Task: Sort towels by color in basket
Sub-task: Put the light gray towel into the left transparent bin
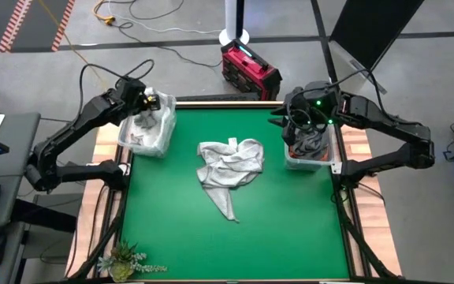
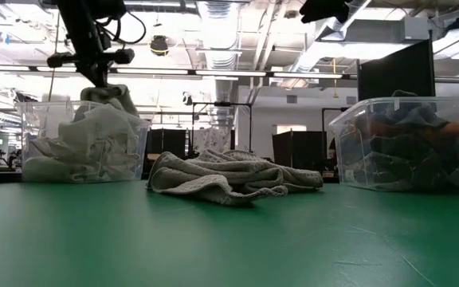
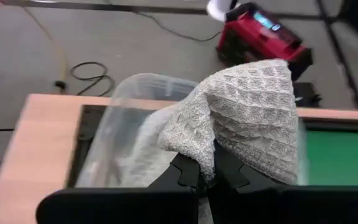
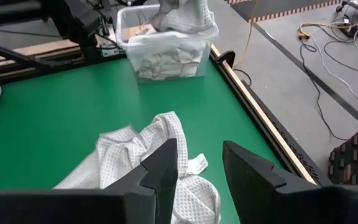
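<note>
Holding pale towels, left bin point(image 1: 164, 140) sits under left hand point(image 1: 150, 101) clamped on light-grey towel point(image 3: 247, 118); right bin point(image 2: 397, 147) w/ dark ones.

The left arm reached to the table's far left, its left gripper point(image 3: 205, 177) clamped tight on a towel point(image 3: 247, 115). The right arm hung bent at the far right, the right gripper point(image 4: 199, 163) parted and holding nothing.

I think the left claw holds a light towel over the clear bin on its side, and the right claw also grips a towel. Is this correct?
Not fully. The left claw does hold a light towel over its clear bin. But the right claw grips nothing: the right wrist view shows its jaws open and empty above the towel on the table.
</note>
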`<control>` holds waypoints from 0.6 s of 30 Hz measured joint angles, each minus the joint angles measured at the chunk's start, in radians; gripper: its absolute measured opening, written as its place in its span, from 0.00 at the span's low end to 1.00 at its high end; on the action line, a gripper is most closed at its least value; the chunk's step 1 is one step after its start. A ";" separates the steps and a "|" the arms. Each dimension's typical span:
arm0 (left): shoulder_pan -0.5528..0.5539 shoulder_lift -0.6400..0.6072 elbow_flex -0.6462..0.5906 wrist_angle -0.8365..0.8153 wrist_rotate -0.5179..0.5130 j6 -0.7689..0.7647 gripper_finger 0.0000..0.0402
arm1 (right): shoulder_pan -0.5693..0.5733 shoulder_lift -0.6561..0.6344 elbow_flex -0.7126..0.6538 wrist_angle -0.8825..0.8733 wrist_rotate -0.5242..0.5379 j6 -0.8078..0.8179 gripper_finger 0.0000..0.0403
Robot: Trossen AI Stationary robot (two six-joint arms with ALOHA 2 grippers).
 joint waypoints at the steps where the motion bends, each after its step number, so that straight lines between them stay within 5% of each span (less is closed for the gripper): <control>1: 0.004 0.002 0.000 -0.017 -0.002 0.016 0.01 | 0.000 0.000 0.000 0.005 0.000 0.004 0.39; 8: -0.009 0.070 0.000 -0.190 0.123 0.242 0.01 | 0.001 0.000 0.000 0.007 0.001 0.010 0.39; 14: -0.011 0.139 0.003 -0.318 0.458 0.215 0.01 | 0.000 0.000 0.000 0.026 0.002 0.012 0.39; 18: -0.027 0.194 0.018 -0.490 0.486 0.209 0.01 | 0.000 0.000 0.000 0.028 0.002 0.013 0.39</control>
